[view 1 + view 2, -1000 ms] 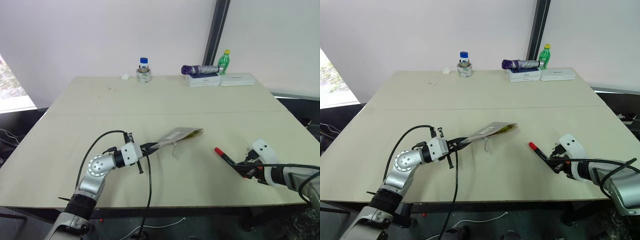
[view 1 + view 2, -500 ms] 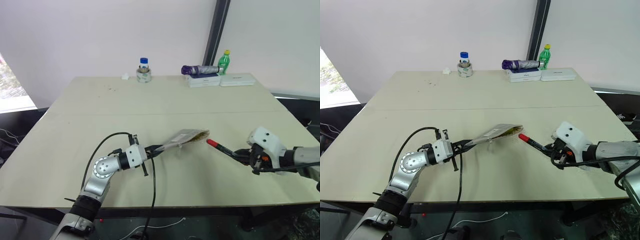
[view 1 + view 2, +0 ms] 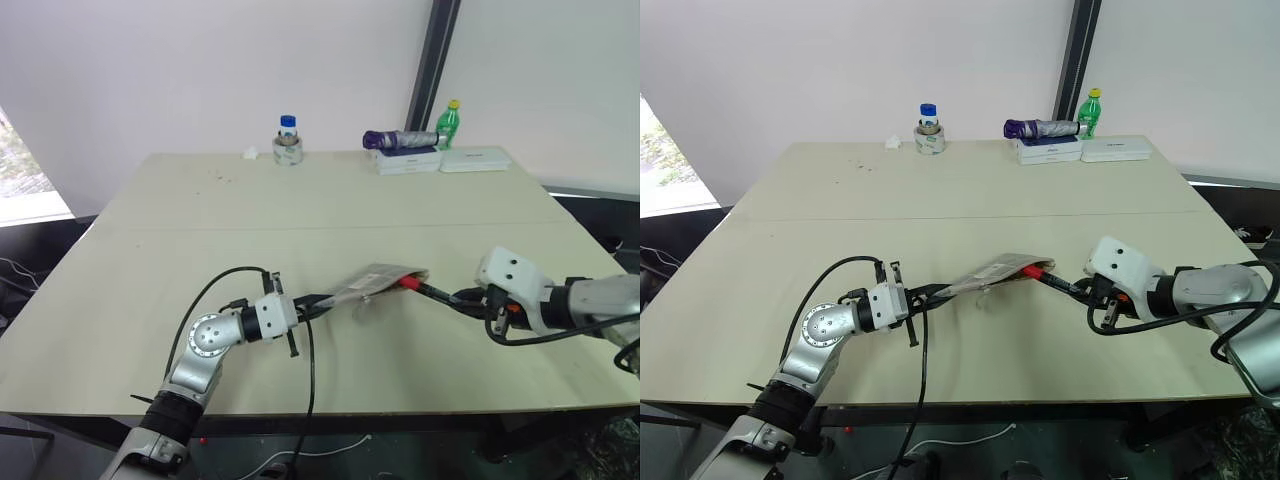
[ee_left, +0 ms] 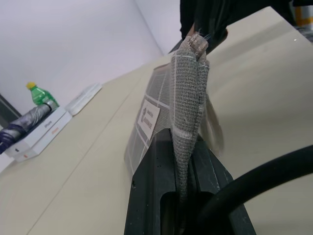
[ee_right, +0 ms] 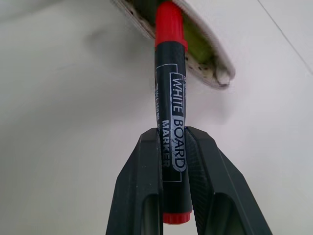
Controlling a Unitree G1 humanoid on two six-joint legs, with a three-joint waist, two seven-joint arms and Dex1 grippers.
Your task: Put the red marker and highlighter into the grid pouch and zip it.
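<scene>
Feeding the one red marker (image 5: 169, 93) in, the right gripper (image 3: 1081, 291) has its fingers clamped on the black barrel, red tip just inside the mouth ahead. One grid pouch (image 3: 375, 283) hangs off the worktop (image 3: 330, 200), pinched in the left gripper (image 3: 312, 300). A yellowish shape shows inside; zipping remains.

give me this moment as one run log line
left pincer: shut on grid pouch | right pincer: shut on red marker | marker tip at pouch mouth

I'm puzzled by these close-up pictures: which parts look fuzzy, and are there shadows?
Left wrist view: the black cable and left gripper are soft, the grid pouch sharper. Right wrist view: the red marker is crisp, with a soft shadow beside it on the table.
</scene>
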